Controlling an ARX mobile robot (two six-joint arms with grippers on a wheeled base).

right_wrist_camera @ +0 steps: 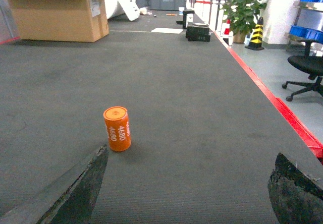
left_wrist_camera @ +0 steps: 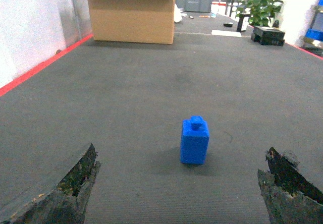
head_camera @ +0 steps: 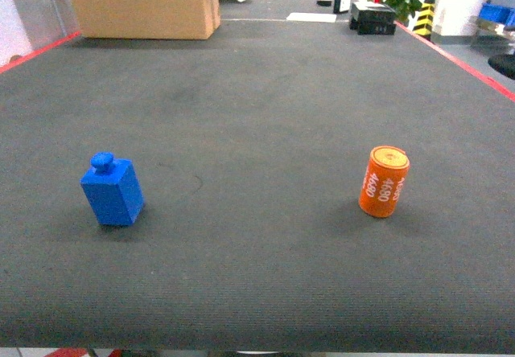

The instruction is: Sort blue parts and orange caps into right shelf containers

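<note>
A blue part (head_camera: 113, 190) stands upright on the dark grey mat at the left, a round knob on its top. In the left wrist view the blue part (left_wrist_camera: 195, 141) is ahead of my left gripper (left_wrist_camera: 181, 188), which is open and empty, its worn fingers (left_wrist_camera: 75, 183) wide apart. An orange cap (head_camera: 384, 182) printed "4680" stands upright at the right. My right gripper (right_wrist_camera: 189, 186) is open and empty, with the orange cap (right_wrist_camera: 117, 128) just beyond its left finger (right_wrist_camera: 83, 186). Neither gripper appears in the head view. Blue shelf containers (right_wrist_camera: 305, 31) show far off to the right.
A large cardboard box (head_camera: 143, 3) stands at the far left of the mat. Red tape (right_wrist_camera: 282, 115) marks the mat's right edge, and more red tape (left_wrist_camera: 40, 67) its left edge. Beyond are black cases (head_camera: 372, 15), a potted plant (right_wrist_camera: 245, 7), a striped cone (right_wrist_camera: 256, 30) and an office chair (right_wrist_camera: 309, 70).
</note>
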